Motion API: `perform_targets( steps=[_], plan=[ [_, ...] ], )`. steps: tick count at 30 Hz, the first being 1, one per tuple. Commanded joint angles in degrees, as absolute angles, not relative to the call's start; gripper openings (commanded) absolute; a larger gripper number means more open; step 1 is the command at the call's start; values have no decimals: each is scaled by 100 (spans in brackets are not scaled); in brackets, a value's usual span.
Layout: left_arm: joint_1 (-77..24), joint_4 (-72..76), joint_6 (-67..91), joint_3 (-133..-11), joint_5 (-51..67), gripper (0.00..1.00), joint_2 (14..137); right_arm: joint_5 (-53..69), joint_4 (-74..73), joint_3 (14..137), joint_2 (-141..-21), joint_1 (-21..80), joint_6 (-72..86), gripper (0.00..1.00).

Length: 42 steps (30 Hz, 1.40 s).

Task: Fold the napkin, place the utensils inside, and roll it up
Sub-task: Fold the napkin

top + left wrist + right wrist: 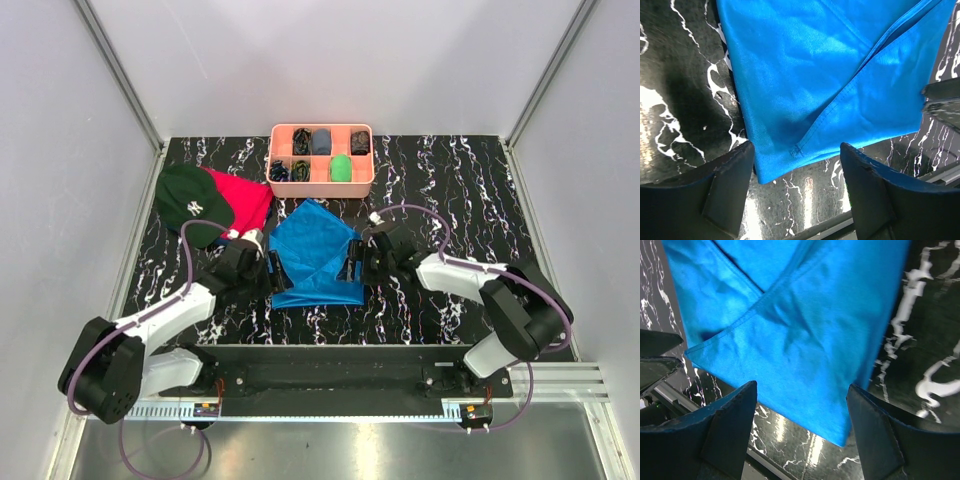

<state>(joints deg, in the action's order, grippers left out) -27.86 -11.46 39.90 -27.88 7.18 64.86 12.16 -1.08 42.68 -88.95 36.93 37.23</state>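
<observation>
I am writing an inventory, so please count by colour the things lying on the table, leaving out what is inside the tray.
Blue: 1, the napkin
Red: 1, the cloth
Dark green: 1, the cap
Pink: 1, the tray
Total: 4

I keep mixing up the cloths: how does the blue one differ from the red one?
The bright blue cloth napkin lies mid-table, uncovered, its layers folded over; the red cloth sits to its left, partly under a dark green cap. The blue napkin shows more area than the red cloth. Both rest on the black marbled table.
</observation>
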Motion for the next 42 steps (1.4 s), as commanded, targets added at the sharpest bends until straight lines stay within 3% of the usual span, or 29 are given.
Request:
perform_targets(
  steps=[1, 6, 14, 18, 19, 22, 25, 42],
  plan=[
    [-2839, -642, 4078, -2760, 853, 69, 6671, 1257, 35, 4113, -8456, 3499, 3788, 81],
    [-2865, -396, 4148, -2690, 958, 59, 6837, 1248, 35, 4069, -8411, 3445, 3797, 81],
    [-2909, -176, 4245, -2637, 1090, 56, 7092, 1257, 35, 4069, -8429, 3428, 3806, 81],
    [-2936, -44, 4315, -2523, 1195, 40, 7189, 1248, 35, 4069, -8429, 3428, 3823, 81],
    [-2936, -35, 4333, -2479, 1230, 29, 7198, 1248, 35, 4069, -8429, 3419, 3823, 81],
    [-2944, -35, 4359, -2426, 1204, 11, 7119, 1248, 26, 4061, -8438, 3419, 3832, 81],
    [-2944, -79, 4386, -2391, 1082, 0, 6961, 1274, 35, 4034, -8481, 3410, 3832, 81],
    [-2936, -378, 4526, -1995, 484, 0, 6109, 1687, 26, 3981, -8877, 3410, 3990, 81]
  ],
)
